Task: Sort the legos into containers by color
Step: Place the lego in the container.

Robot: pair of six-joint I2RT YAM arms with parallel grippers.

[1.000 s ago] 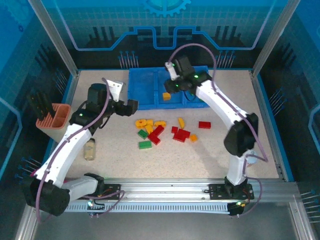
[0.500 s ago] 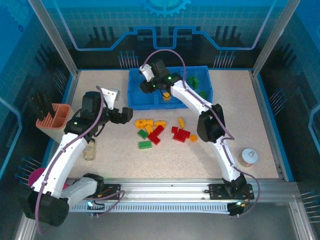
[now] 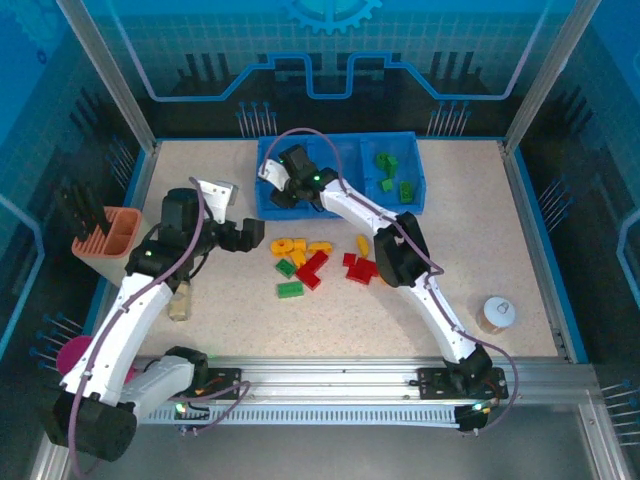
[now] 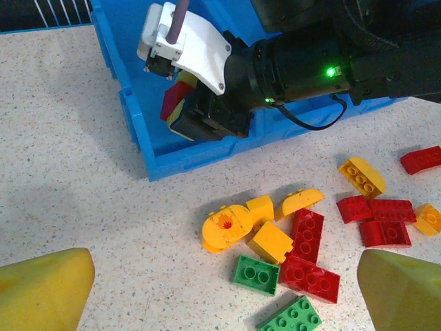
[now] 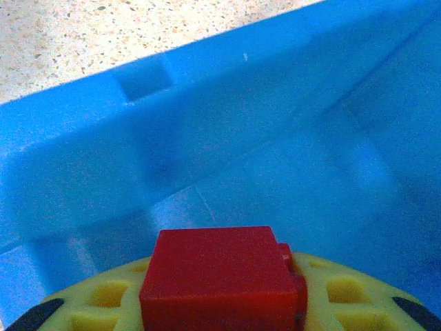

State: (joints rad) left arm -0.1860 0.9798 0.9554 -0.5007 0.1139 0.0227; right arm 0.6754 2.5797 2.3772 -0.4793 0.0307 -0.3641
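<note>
So far the sorting is partly done. The tray [image 4: 207, 153] sits along the far edge of the table [image 3: 520, 230], and a few green bricks [image 3: 388, 183] lie in its right compartment [image 3: 405, 165]. The right arm [image 3: 350, 207] covers much of the middle compartment [image 3: 348, 158] in the top view, so we cannot tell what it holds. What we see of the floor of the left compartment [image 4: 148, 83] is bare.

Most of the work is left. About a dozen loose bricks [image 4: 306, 231], red, yellow and green mixed together, lie in the middle of the table, just on the near side of the tray.

The right gripper [image 4: 180, 112] hangs over the left compartment near its front wall. Its fingers are closed down to the width of one red brick [image 5: 217, 276], which they pinch between the yellow pads. The brick is above the floor and not yet released. We judge the step in hand to be dropping this first red one.

The left gripper [image 3: 252, 236] hovers over the left part of the table, beside the loose bricks. Its fingers are spread wide, and it holds and touches nothing.
</note>
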